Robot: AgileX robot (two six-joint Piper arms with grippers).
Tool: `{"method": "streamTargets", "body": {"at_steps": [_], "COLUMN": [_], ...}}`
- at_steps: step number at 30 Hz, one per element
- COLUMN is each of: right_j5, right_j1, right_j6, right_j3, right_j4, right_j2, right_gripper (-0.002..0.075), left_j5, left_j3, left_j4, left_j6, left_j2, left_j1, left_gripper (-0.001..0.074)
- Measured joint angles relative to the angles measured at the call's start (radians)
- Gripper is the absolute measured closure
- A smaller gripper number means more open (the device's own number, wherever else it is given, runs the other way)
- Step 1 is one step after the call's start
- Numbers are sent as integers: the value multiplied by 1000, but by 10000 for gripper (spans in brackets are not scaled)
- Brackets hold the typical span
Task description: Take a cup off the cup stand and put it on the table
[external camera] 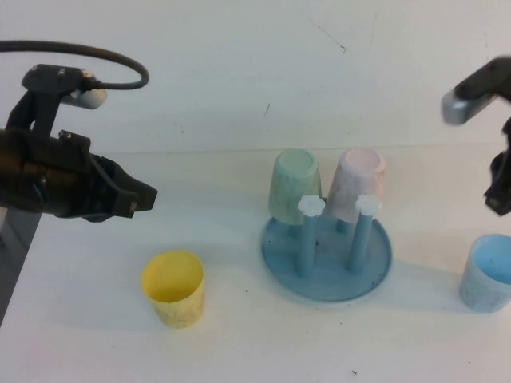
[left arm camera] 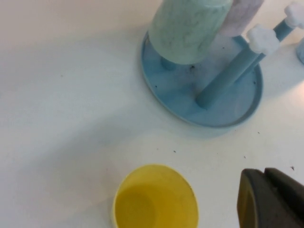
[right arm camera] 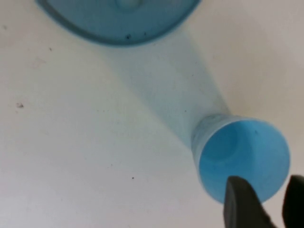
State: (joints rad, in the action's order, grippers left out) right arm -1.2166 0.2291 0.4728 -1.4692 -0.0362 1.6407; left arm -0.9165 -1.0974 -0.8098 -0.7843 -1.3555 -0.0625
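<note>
Nearest, the yellow cup (external camera: 173, 287) stands mouth-up at near left, and the cup (external camera: 488, 274), light blue, stands mouth-up on the table (external camera: 239, 96) at near right, off the cup stand (external camera: 327, 255). It looks light, thin-walled and a bit slick, so a rim pinch across the wall suits it best. Above it the right gripper (right arm camera: 264, 202) hangs with fingers apart, holding nothing. Farther back, the green cup (external camera: 296, 188) and pink cup (external camera: 359, 186) sit inverted on pegs. Far left, the left gripper (external camera: 132, 199) hovers pressed together, empty.
</note>
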Motion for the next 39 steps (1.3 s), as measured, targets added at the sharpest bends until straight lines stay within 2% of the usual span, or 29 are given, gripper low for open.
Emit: {"method": "streamTargets", "body": {"at_steps": [5, 11, 14, 19, 22, 27, 32, 39], "right_j5": [44, 296, 436, 573, 605, 617, 578, 573], "right_j1": [0, 0, 0, 0, 0, 0, 0, 0], "right_j6": [38, 266, 441, 853, 1094, 1363, 1519, 1550], "right_j3": [63, 299, 441, 686, 802, 962, 1064, 1089], "right_j4": [-83, -351, -535, -938, -1179, -1535, -1632, -1645], "right_j2": [-228, -534, -663, -833, -899, -986, -1032, -1036], "right_gripper": [532, 537, 578, 699, 718, 726, 727, 727], "left_j5": [169, 423, 505, 604, 642, 658, 679, 598], "left_j3": [150, 403, 510, 654, 718, 792, 850, 872], "left_j4": [4, 2, 1, -6, -8, -6, 18, -17], "left_j6": [5, 18, 54, 84, 93, 101, 104, 104], "left_j2": [123, 351, 466, 666, 769, 911, 969, 971], "left_j1": [0, 0, 0, 0, 0, 0, 0, 0], "left_gripper": [737, 737, 737, 737, 737, 737, 737, 737]}}
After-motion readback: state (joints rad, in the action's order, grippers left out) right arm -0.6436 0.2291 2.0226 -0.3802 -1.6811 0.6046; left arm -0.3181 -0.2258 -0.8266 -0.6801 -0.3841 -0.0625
